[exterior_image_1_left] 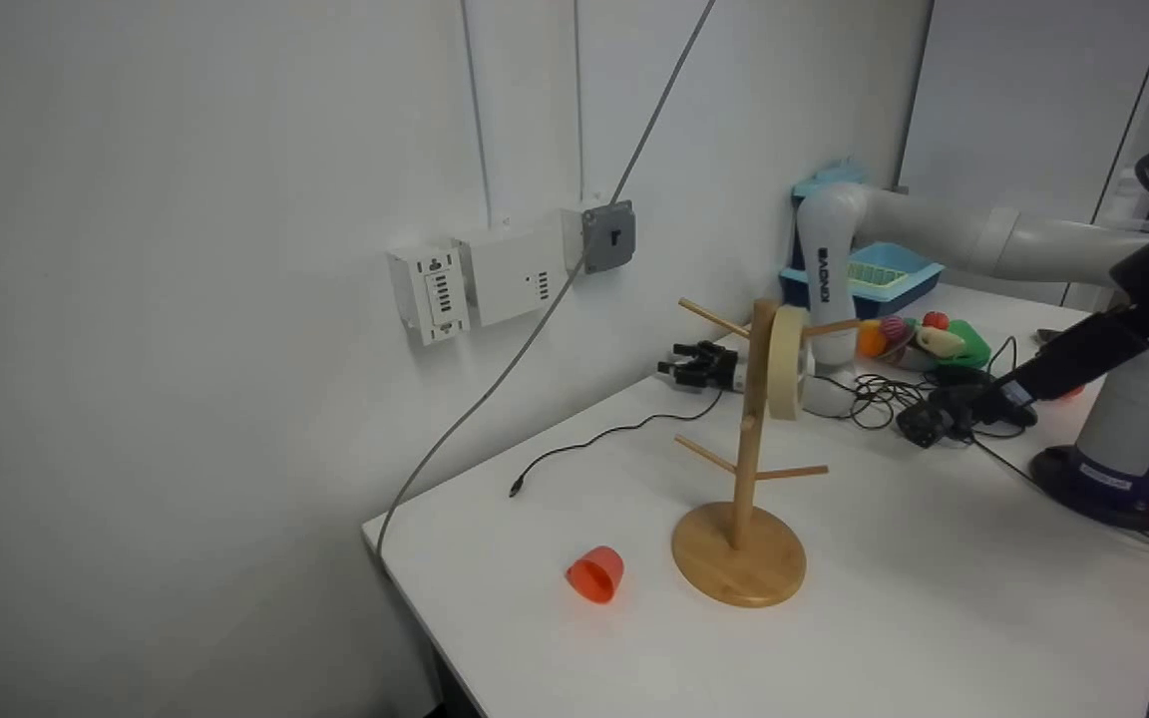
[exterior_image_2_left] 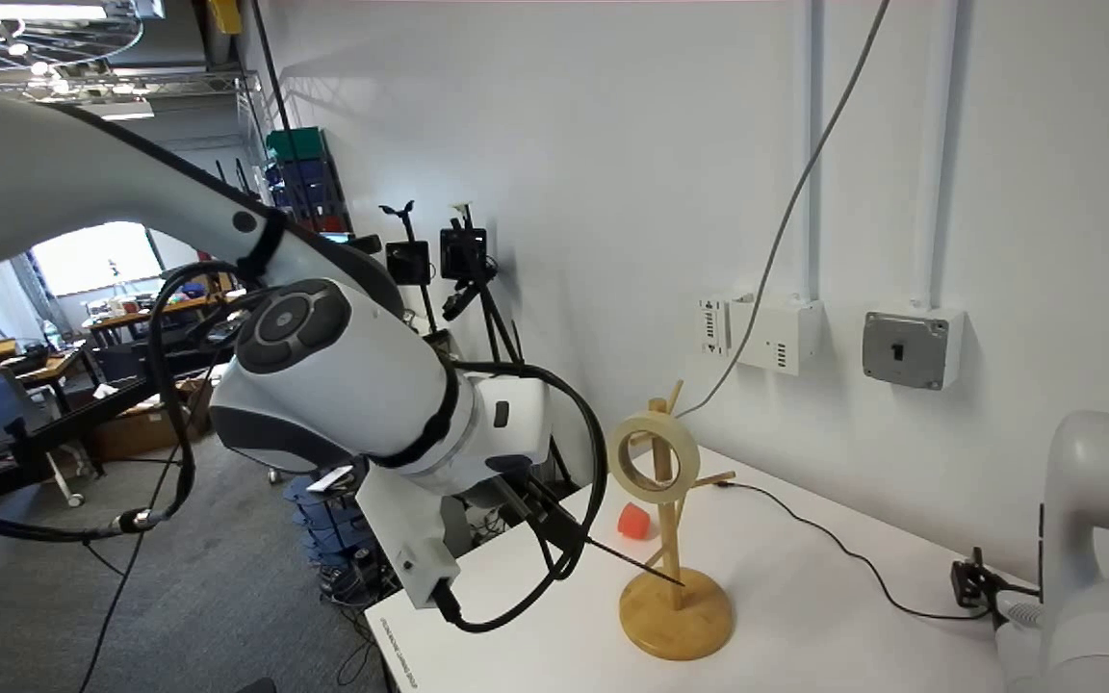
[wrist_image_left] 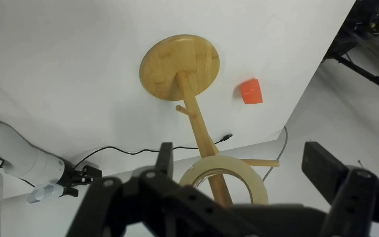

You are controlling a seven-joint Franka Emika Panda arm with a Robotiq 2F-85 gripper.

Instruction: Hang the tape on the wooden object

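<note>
The tape [exterior_image_1_left: 785, 364] hangs on an upper peg [exterior_image_1_left: 837, 327] of the wooden stand [exterior_image_1_left: 750, 449], right of centre in an exterior view, standing on edge close by the post [wrist_image_left: 199, 126]; whether it touches the post I can't tell. The peg's tip shows past the ring's right face. In my wrist view the ring sits at the lower middle of the frame, with the post seen through its hole. The stand is upright, its round base [wrist_image_left: 166, 65] flat on the white table [exterior_image_1_left: 584, 658].

My gripper [wrist_image_left: 237, 154] has its jaws wide apart. The wrist view frames the tape between them, but an exterior view puts the gripper well off to the right of the ring, so I take it I'm holding nothing.

I judge the hanging done and the step in hand to be getting clear. The next move calls for a slow, straight retreat from the stand, jaws left spread, with no sideways sweep that could knock the ring.

Farther out, an orange-red cup [wrist_image_left: 251, 91] lies tipped over, right of the base in the wrist view; a second robot arm [exterior_image_1_left: 944, 234] is at the upper right of an exterior view.
</note>
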